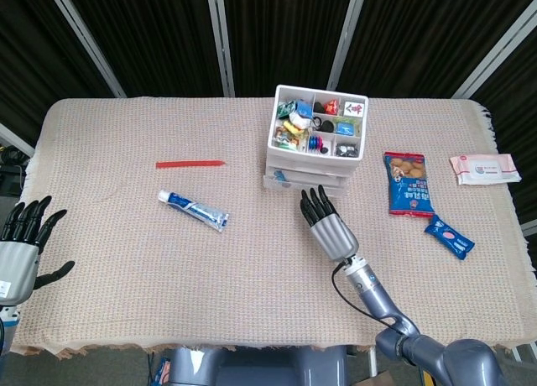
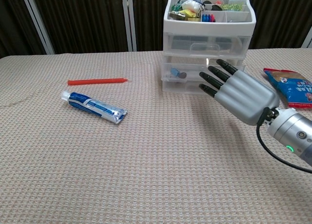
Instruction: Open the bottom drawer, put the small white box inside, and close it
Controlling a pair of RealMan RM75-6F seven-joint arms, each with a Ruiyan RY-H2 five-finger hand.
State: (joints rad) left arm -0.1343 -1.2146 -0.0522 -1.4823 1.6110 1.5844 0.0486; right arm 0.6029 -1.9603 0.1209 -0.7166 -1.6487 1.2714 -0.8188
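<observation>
A: Count, near to far?

B: Two hands. Left hand (image 1: 23, 243) at the table's near corner, fingers spread, empty. Right hand (image 2: 237, 91) flat, fingers straight, holding nothing, fingertips (image 2: 208, 79) against the bottom drawer (image 2: 187, 78) front.

A: Beyond that?

B: One toothpaste tube (image 1: 193, 210), one red stick (image 1: 190, 164), one white organizer (image 1: 315, 143), clear drawers, one still sticking out slightly. Small white box: can't make it out.
</observation>
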